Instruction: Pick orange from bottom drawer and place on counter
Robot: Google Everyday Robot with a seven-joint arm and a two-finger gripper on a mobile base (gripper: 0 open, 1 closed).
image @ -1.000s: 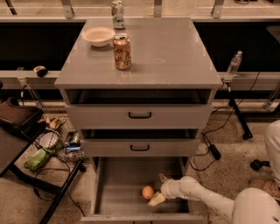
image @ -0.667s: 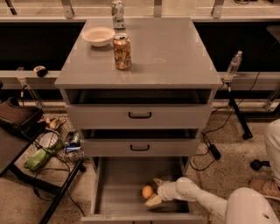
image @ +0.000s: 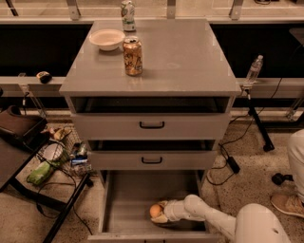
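Note:
The orange lies on the floor of the open bottom drawer, near its front edge. My gripper reaches in from the right, low in the drawer, with its fingers around the orange. The white arm runs off to the lower right. The grey counter tops the cabinet above.
On the counter stand a gold-orange soda can, a white bowl and a green-white can at the back. The two upper drawers stick out slightly. A black stand with clutter is at the left, cables at the right.
My gripper has moved left along the drawer floor and come up against the orange. The orange has shifted a little to the left.

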